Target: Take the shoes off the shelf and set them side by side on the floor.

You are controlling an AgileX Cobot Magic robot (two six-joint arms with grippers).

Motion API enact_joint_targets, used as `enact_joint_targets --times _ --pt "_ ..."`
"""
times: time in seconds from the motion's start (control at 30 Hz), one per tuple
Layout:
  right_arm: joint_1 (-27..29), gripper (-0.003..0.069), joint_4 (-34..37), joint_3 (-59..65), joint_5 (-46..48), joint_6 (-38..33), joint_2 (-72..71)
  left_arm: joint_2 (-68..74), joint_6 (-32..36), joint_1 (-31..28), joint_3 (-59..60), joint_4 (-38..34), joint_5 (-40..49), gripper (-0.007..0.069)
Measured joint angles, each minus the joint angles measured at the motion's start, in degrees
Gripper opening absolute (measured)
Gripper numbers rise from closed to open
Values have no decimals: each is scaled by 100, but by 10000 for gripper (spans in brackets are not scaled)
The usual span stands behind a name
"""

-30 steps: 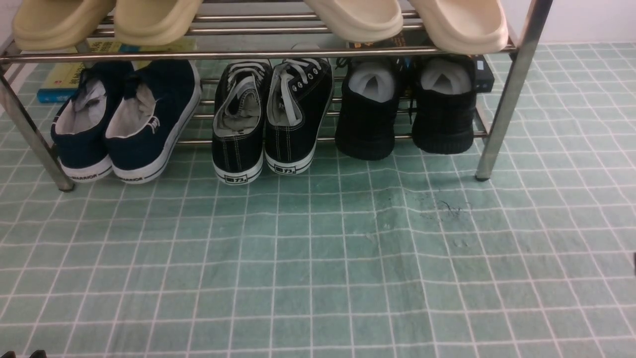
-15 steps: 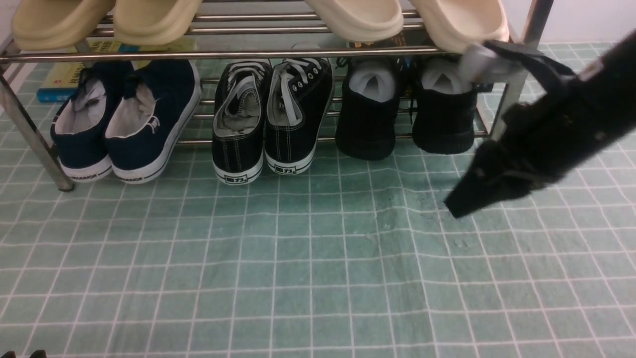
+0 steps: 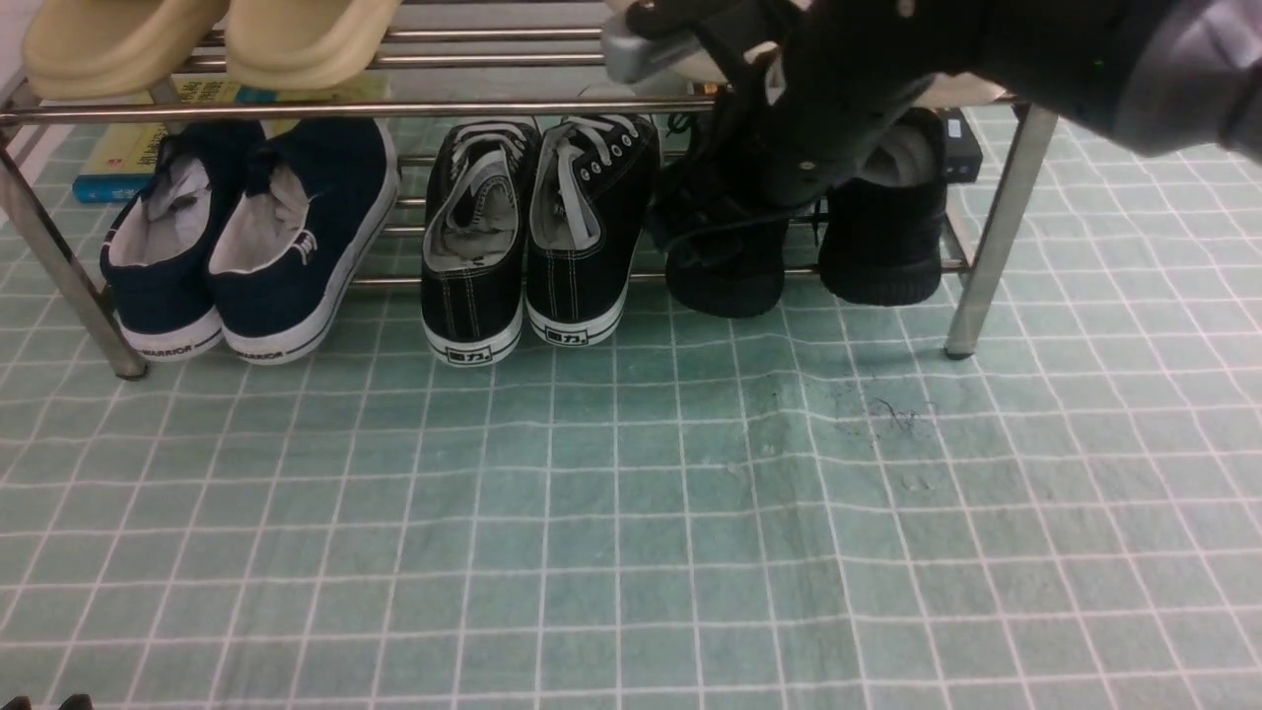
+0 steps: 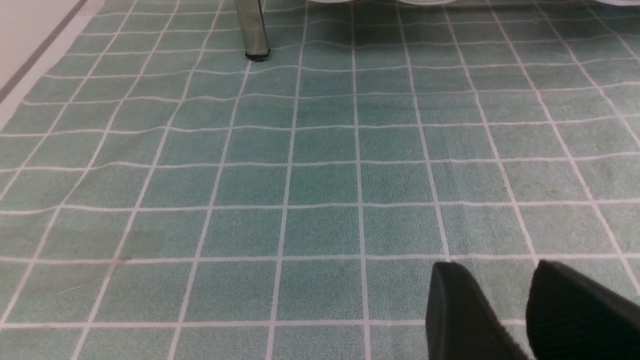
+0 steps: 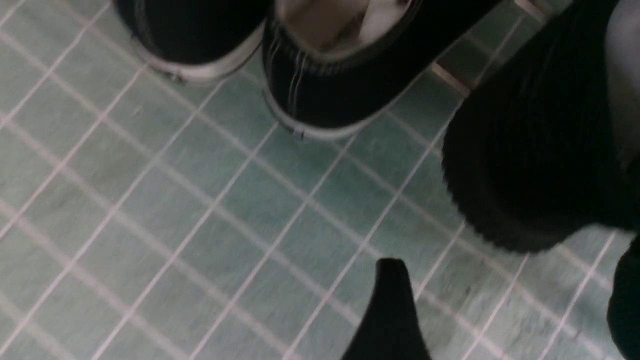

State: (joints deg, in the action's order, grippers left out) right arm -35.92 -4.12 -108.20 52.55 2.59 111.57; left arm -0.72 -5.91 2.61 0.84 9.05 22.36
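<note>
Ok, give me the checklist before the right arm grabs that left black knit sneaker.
1. Right gripper open: ok.
2. Jaws around the left black knit sneaker: not ok, its heel lies beyond the fingertips.
3. Other black knit sneaker on the shelf, lower tier: ok.
4. Gap to the black canvas sneaker: cannot tell, they sit close.
5. Floor before the shelf free for placing: ok.
6. Left gripper out of the way, low over floor: ok.
</note>
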Motion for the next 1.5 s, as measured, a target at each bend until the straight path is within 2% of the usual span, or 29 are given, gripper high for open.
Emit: enact_joint_targets --times 0.2,0.43,0.6,0.7,0.77,0.8,0.83,0.87,0.9,0.93,0.97,1.07,1.33,1.5 --pt "-11 559 -841 -69 -1008 576 420 0 0 0 0 0 0 242" --pt "-11 559 -1529 -74 -1268 1137 718 0 0 0 0 0 0 242" --pt "-11 554 -1619 -74 -1293 1456 915 0 0 0 0 5 0 242" --pt "-11 514 -1667 -74 -1287 1511 1016 0 0 0 0 5 0 242" --pt "-11 411 -1734 -74 -1275 1530 1075 0 0 0 0 5 0 242" --pt "-11 323 -1767 -74 -1241 1530 1077 0 0 0 0 5 0 242" --pt "-11 290 -1779 -79 -1223 1530 1077 0 0 0 0 5 0 242" --pt "-6 162 -1815 -99 -1133 1530 1058 0 0 0 0 5 0 242" --pt "-2 97 -1810 -111 -1079 1530 1035 0 0 0 0 5 0 242" --pt "-2 41 -1750 -118 -982 1530 1000 0 0 0 0 5 0 242" --pt "-2 26 -1708 -126 -853 1530 960 0 0 0 0 5 0 242" --pt "-15 24 -1488 -128 -411 1424 783 0 0 0 0 5 0 242" --pt "-94 24 -77 -132 1423 90 -457 0 0 0 0 5 0 242" --pt "-93 24 542 -134 1979 -52 -1015 0 0 0 0 5 0 242"
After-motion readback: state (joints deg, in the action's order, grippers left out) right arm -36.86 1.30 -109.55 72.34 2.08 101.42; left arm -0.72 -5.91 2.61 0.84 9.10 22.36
